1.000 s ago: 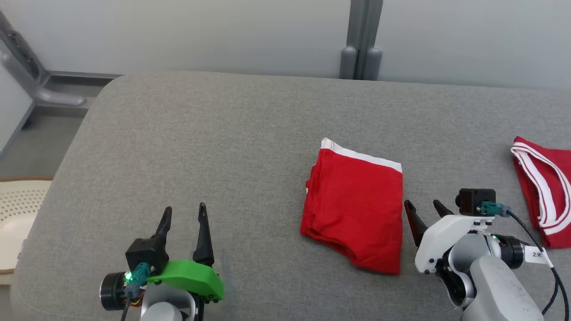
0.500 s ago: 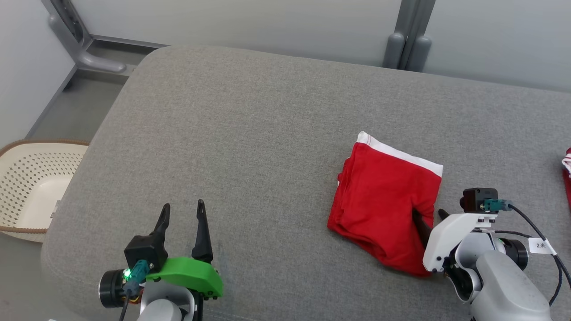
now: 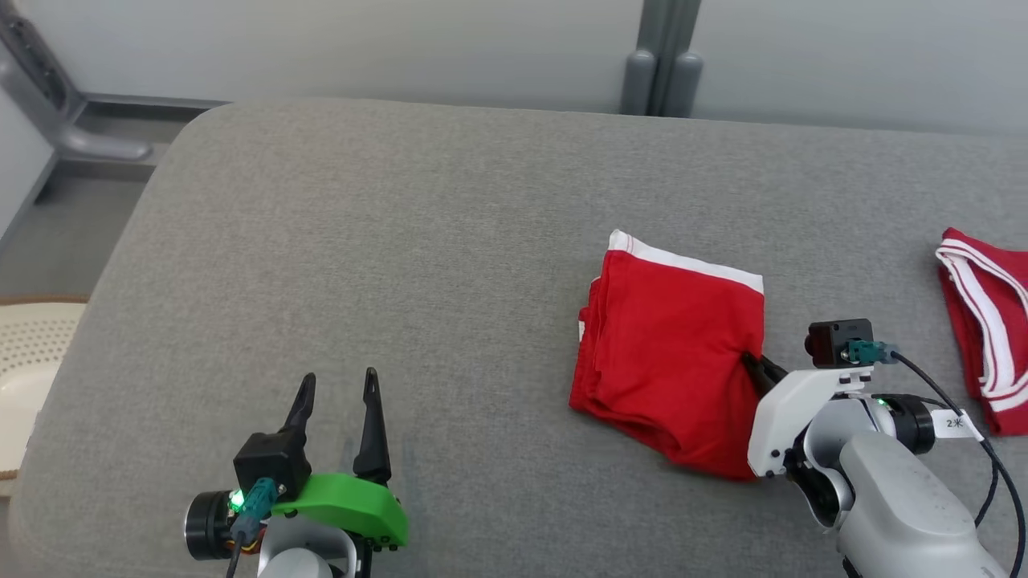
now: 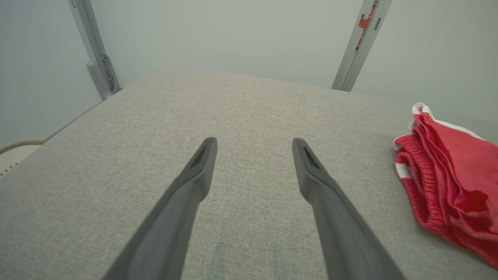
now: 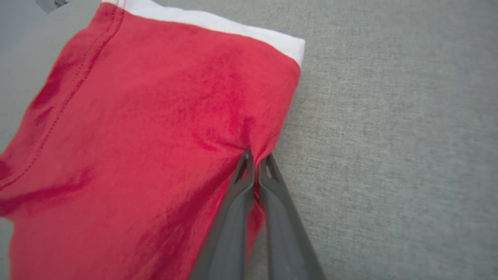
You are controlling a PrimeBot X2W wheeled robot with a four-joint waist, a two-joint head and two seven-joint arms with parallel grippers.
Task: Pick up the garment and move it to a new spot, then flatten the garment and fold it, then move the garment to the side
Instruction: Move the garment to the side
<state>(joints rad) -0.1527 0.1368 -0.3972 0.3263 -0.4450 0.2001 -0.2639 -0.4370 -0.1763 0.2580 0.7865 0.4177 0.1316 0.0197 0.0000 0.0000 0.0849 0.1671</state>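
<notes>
A folded red garment (image 3: pixel 671 353) with a white band along its far edge lies on the grey cushion, right of centre. My right gripper (image 3: pixel 755 363) is shut on the garment's right edge. In the right wrist view the right gripper (image 5: pixel 256 155) pinches a fold of the red garment (image 5: pixel 148 128), and the cloth puckers at the tips. My left gripper (image 3: pixel 337 387) stands open at the lower left, with nothing between its fingers. In the left wrist view the left gripper (image 4: pixel 253 146) points over bare cushion and the garment (image 4: pixel 447 175) lies off to its right.
A second red garment with white stripes (image 3: pixel 984 329) lies at the cushion's right edge. A cream perforated basket (image 3: pixel 24 377) stands on the floor to the left. A grey wall post (image 3: pixel 662 60) rises behind the grey cushion (image 3: pixel 385 241).
My right gripper has moved onto the garment's right edge and shut on it, bunching the cloth. The head camera has swung. The left gripper stays open in place.
</notes>
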